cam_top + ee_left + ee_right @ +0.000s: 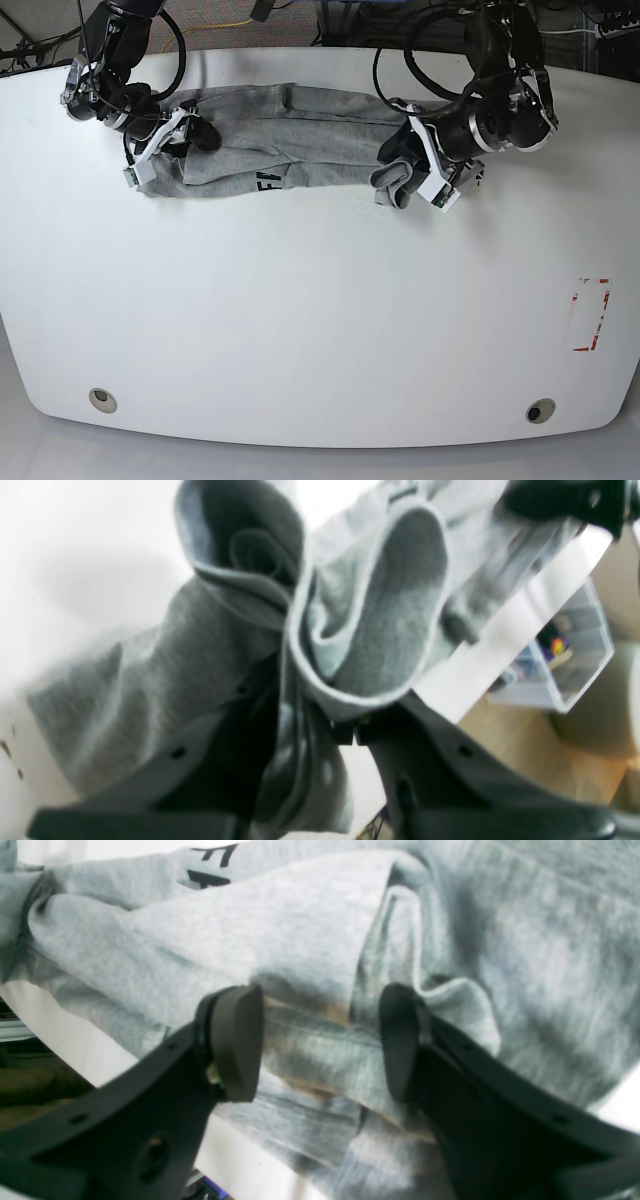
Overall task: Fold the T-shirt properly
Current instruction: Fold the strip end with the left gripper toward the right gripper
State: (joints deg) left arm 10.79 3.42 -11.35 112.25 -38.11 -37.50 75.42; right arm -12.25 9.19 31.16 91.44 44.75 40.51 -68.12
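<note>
The heather-grey T-shirt (300,140) lies bunched in a long band across the far part of the white table (300,320), with black lettering (268,182) at its near edge. My left gripper (405,170) is at the band's right end. In the left wrist view it (345,727) is shut on a rolled bunch of grey cloth (370,615). My right gripper (190,135) is at the band's left end. In the right wrist view it (320,1040) is open, jaws wide apart, with the cloth (300,930) just beyond the pads (237,1040). Lettering (210,865) shows at the top.
A red-and-white marking (590,315) lies near the table's right edge. Two round fittings (100,399) (540,411) sit near the front edge. A clear plastic bin (565,655) stands on the wooden floor beside the table. Cables hang behind the far edge.
</note>
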